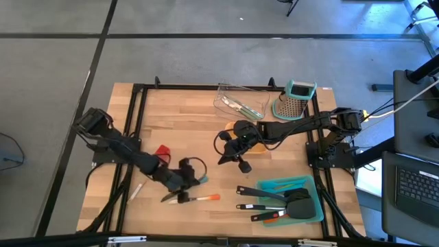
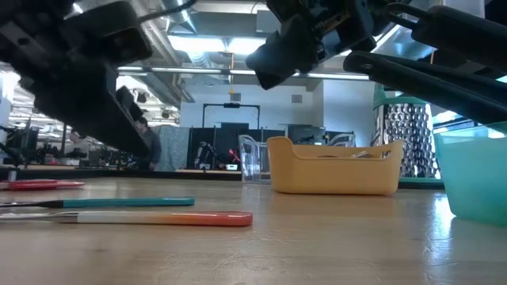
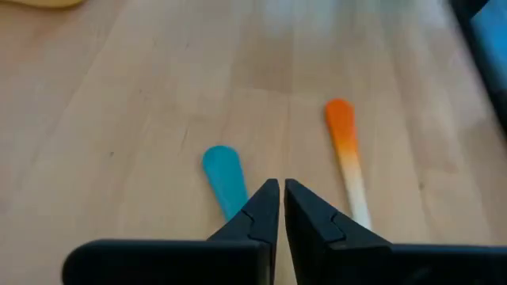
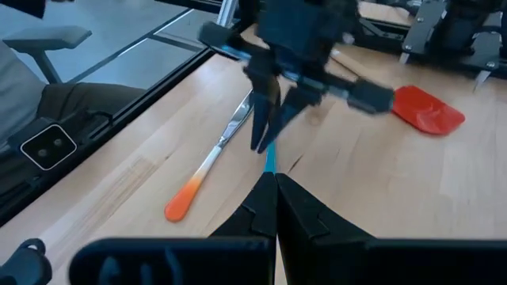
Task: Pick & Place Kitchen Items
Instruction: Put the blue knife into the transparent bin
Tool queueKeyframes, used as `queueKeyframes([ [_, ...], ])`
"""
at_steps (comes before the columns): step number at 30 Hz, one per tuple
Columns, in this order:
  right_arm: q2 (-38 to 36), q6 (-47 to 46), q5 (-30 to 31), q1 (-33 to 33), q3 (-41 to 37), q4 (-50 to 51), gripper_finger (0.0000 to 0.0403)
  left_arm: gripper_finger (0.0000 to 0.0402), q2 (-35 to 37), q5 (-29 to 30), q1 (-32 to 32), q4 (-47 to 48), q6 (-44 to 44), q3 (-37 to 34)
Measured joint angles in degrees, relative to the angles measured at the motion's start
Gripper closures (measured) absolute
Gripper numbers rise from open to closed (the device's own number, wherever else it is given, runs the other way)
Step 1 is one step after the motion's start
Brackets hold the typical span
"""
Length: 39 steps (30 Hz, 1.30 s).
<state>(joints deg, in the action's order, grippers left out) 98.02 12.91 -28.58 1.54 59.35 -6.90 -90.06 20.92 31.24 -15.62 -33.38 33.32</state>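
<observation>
A pale butcher-block table in a black frame stands on a grey floor; the low view looks into a workshop lit by ceiling strips. At the far edge sit a clear tray and a steel box grater; a teal tray of black spatulas lies near the front right, and an orange tray sits mid-table. A red spatula lies left of centre. The teal-handled tool and orange-tipped utensil lie side by side, apart, on the wood. The left gripper hovers over the teal handle, jaws nearly together, holding nothing. The right gripper is pinched closed and empty above mid-table
</observation>
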Motion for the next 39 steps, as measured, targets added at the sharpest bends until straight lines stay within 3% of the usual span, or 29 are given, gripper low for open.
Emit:
queueKeyframes([
  [6, 0.81, -0.07, -0.02, 0.78, 0.02, -1.02, 0.0399, 0.0385, 0.00, 4.07, 3.44, 23.78, -2.88, 11.79],
  [10, 4.39, -1.96, -0.05, 1.96, 0.51, -7.02, 0.0399, 0.0395, 0.00, 8.12, 7.28, 32.02, -8.55, 14.26],
  [14, 10.34, -5.14, 1.37, 2.78, 5.62, -5.07, 0.0395, 0.0400, 0.00, 12.55, 11.44, 32.72, -16.88, 13.58],
  [24, 19.66, -6.07, 2.47, 5.62, 19.22, 6.62, 0.0362, 0.0400, 0.00, 11.91, 18.50, 34.43, -31.07, 12.85],
  [31, 20.20, -4.96, 2.97, 5.79, 20.44, 7.79, 0.0317, 0.0400, -1.39, 11.04, 22.96, 41.48, -44.69, 12.81],
  [39, 20.20, -4.93, 3.07, 5.79, 20.44, 8.22, 0.0293, 0.0400, -6.10, 7.80, 22.86, 42.90, -47.97, 12.79],
])
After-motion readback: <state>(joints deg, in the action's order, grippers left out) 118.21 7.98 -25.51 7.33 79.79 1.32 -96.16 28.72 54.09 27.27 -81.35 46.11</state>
